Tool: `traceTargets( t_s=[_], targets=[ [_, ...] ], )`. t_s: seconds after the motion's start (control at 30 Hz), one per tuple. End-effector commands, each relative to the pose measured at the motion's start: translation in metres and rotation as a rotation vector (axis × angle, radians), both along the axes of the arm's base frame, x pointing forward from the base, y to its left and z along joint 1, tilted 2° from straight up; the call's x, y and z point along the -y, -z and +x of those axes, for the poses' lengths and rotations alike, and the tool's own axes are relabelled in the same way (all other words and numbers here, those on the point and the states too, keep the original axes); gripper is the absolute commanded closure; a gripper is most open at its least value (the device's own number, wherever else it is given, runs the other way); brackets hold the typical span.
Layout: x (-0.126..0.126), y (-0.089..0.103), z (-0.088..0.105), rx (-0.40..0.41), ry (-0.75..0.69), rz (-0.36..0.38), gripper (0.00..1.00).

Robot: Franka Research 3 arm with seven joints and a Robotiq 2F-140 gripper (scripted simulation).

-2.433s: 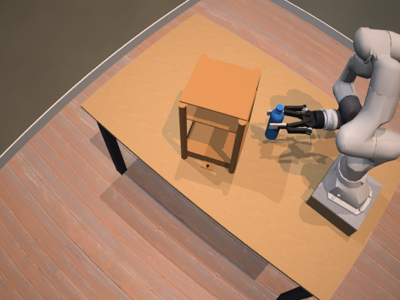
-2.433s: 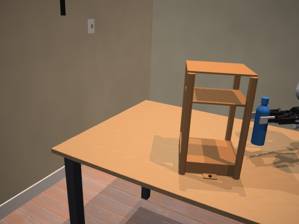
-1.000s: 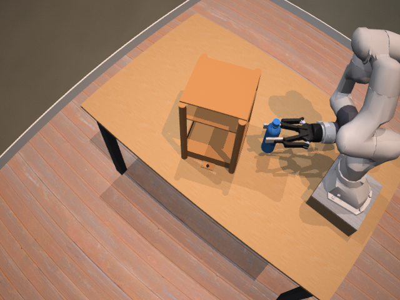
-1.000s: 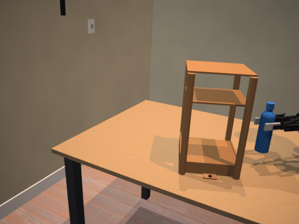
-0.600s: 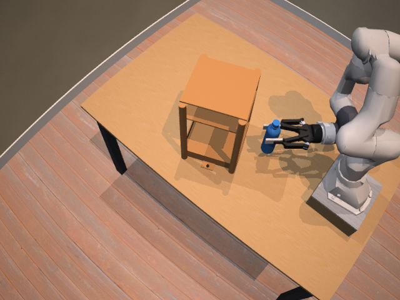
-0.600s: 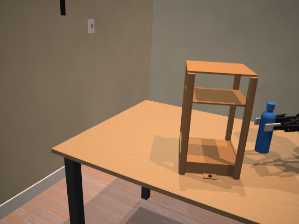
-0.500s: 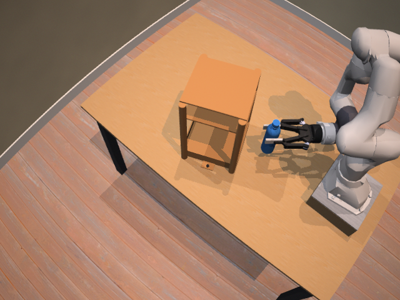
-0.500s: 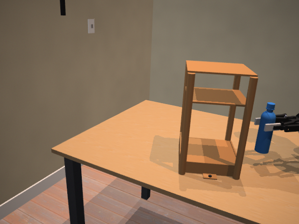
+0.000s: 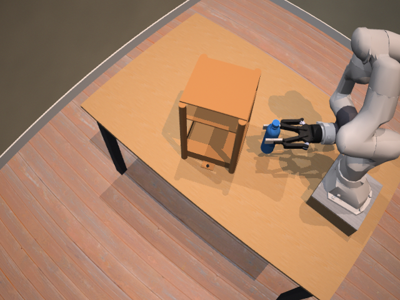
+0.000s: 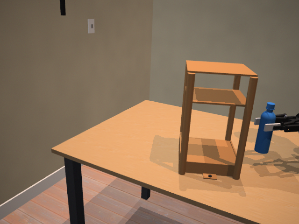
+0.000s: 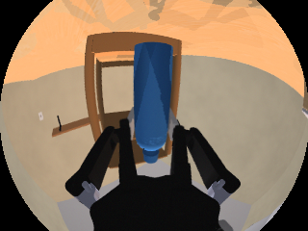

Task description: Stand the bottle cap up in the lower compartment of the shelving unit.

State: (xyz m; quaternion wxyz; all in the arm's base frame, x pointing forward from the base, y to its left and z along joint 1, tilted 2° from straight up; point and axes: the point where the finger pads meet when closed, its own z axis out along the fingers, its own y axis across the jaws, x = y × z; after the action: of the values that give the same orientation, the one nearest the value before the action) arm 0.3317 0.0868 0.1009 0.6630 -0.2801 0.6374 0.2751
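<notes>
exterior view: jaws clamped on the bottle (image 10: 264, 131), long axis near vertical, cap up.
</notes>
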Motion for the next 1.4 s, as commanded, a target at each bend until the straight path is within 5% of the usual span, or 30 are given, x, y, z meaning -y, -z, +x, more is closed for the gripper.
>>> traceTargets(
  t_s=[0.0, 0.63, 1.37],
  targets=[
    [-0.002, 0.000, 0.001, 0.003, 0.000, -0.004, 1.00],
    [-0.009, 0.000, 0.017, 0.003, 0.000, -0.004, 1.00],
    [-0.032, -0.002, 0.062, 0.003, 0.000, -0.004, 1.00]
  ],
)
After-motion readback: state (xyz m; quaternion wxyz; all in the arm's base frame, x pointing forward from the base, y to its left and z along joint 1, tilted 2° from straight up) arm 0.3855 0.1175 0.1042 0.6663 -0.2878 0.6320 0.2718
